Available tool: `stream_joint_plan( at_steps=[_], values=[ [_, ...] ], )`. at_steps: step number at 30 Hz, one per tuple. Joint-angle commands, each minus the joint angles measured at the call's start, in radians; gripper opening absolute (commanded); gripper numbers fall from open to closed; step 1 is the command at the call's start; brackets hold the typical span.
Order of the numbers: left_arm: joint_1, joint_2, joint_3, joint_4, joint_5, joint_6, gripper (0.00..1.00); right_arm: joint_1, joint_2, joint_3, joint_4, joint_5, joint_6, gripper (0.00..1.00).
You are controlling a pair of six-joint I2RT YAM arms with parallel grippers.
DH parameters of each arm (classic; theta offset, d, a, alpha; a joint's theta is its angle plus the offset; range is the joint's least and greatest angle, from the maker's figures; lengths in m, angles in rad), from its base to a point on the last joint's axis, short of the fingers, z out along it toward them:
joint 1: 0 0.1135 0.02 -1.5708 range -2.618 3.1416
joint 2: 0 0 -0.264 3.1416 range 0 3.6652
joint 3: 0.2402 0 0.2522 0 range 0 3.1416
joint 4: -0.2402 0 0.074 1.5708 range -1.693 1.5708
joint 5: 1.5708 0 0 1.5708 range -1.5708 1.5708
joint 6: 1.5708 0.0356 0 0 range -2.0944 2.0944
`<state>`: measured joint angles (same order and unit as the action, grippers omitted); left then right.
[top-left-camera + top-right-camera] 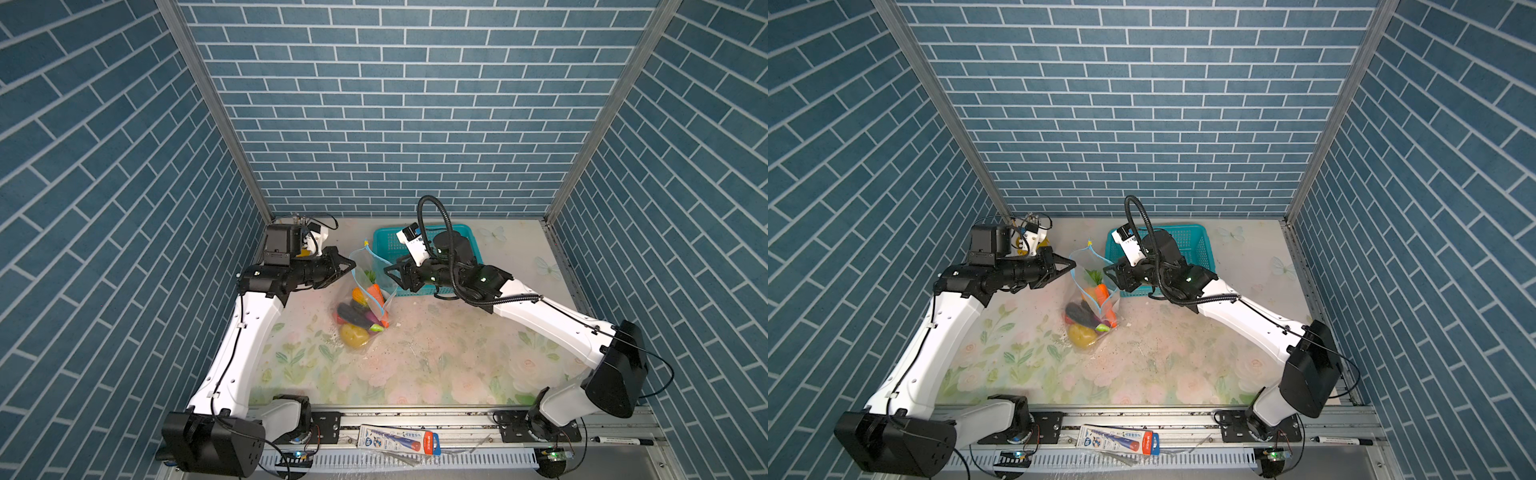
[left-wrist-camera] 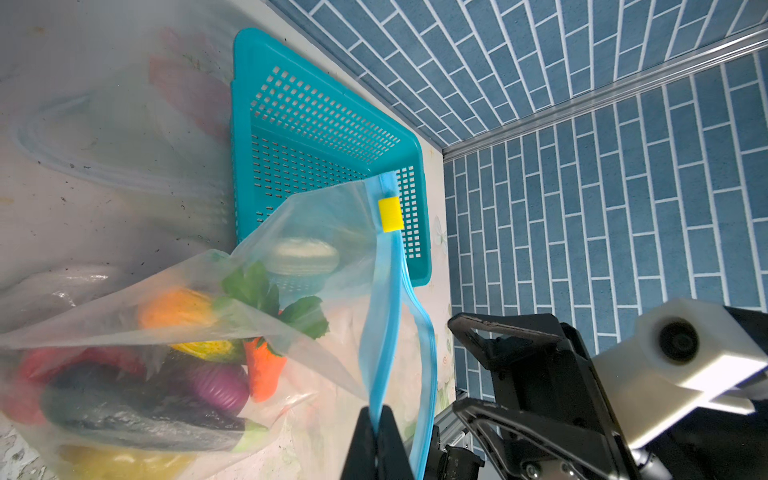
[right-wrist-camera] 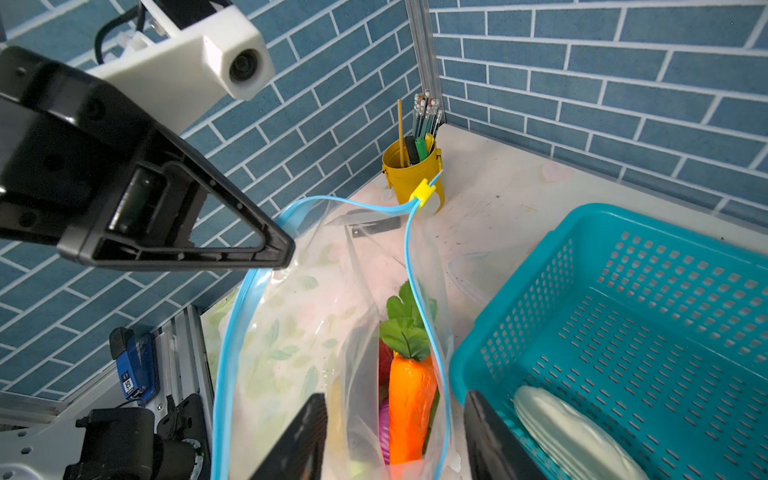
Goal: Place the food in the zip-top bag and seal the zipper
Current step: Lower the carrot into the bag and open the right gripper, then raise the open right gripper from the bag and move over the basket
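Large clear crinkly plastic zip-top bag (image 3: 291,332), propped upright toward the back of the floral-print bench (image 1: 436,365), just beside the front-left corner of the teal perforated plastic basket (image 1: 382,245). Mouth up and gaping; narrow light-blue zipper strip (image 3: 409,257) unsealed, small yellow slider tab (image 2: 390,214) at the end toward the back edge. Already inside: orange toy carrot (image 3: 409,407), purple ribbed onion (image 2: 216,386), dark eggplant (image 1: 353,313), yellow potato (image 1: 354,336). Not yet inside: long white toy radish (image 3: 573,428), flat in the basket's front-left corner, long axis seemingly along the front wall, though both top views hide it under the right arm. Left gripper (image 2: 376,436) clenched on one lip of the zipper strip, holding the mouth open. Right gripper (image 3: 395,397) empty, jaws half parted, astride the free lip above the carrot. Radish just beside the right fingers (image 3: 486,440), on their basket side, well apart from the left gripper. Probably calls for a short sideways reach by the right arm, closing across the radish's width, then back over the mouth.
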<state>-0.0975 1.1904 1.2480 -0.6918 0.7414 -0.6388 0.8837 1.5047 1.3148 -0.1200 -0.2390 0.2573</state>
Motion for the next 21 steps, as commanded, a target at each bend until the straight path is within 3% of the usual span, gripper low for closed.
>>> stream_joint_plan(
  at_steps=[1,21],
  values=[
    [0.004,-0.005,-0.004,-0.017,-0.008,0.02,0.0,0.003,-0.057,-0.059,-0.057,0.03,-0.01,0.55],
    [0.004,0.025,0.022,-0.037,-0.032,0.024,0.0,-0.024,-0.117,-0.103,-0.106,0.089,-0.047,0.56]
  ],
)
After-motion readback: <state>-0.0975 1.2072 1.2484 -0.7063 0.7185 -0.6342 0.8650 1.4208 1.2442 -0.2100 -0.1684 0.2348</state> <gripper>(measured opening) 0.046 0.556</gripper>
